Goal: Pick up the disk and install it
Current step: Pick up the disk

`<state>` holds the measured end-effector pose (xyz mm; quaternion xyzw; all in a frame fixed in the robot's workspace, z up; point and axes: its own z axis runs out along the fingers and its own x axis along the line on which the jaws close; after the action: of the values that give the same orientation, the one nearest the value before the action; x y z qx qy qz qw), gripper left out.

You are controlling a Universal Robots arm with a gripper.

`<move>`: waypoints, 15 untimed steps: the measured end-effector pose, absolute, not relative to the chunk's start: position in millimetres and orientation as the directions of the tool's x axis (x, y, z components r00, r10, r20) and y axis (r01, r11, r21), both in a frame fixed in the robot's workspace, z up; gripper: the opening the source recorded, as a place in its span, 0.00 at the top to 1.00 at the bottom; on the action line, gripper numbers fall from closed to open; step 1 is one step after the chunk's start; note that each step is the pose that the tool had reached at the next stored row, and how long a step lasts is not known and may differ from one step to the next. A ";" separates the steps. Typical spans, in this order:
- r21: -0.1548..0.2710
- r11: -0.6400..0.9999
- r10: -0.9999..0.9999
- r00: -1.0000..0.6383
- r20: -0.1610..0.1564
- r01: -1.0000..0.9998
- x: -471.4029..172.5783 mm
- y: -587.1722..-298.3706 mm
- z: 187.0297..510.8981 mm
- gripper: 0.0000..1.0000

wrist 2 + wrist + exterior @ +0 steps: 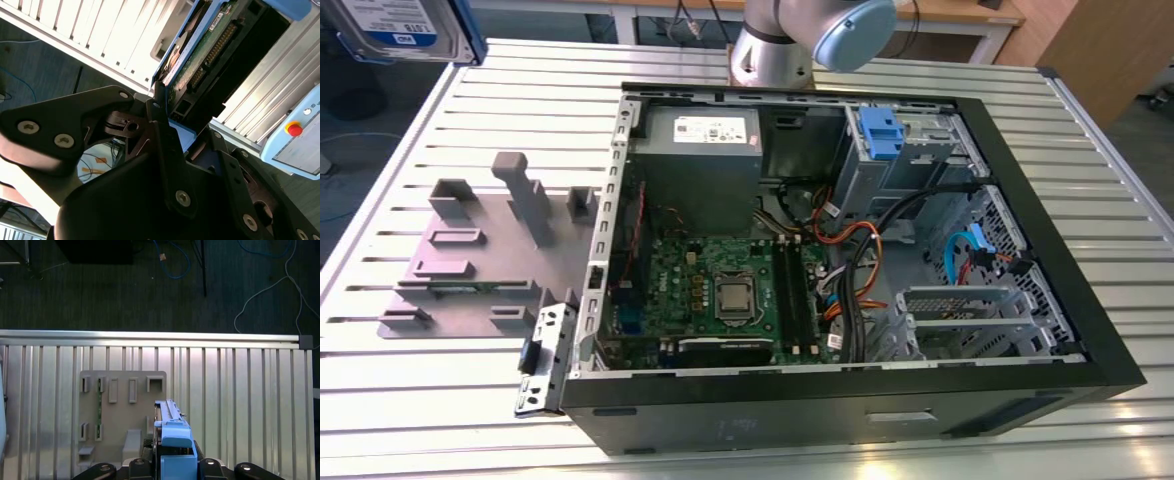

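One disk, blue bracket on, at the exterior view's upper left, pinched in the gripper above the slatted table. Grey fixture plate lies beneath; open computer case further toward the exterior view's right.

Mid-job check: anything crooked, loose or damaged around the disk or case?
Nothing stands out. The gripper holds the disk squarely above the table; the case lies open, nothing spilled or visibly broken.
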<state>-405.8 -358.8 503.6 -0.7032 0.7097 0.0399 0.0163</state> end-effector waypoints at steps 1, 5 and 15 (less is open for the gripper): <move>0.034 0.008 -0.997 -0.010 -0.079 -0.999 -405.5 -358.8 503.7 0.63; 0.034 0.008 -0.997 -0.010 -0.079 -0.999 -404.4 -358.8 503.6 0.63; 0.034 0.008 -0.997 -0.010 -0.079 -0.999 -401.7 -358.8 503.6 0.63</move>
<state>-401.7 -358.8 503.6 -0.7032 0.7097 0.0399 0.0163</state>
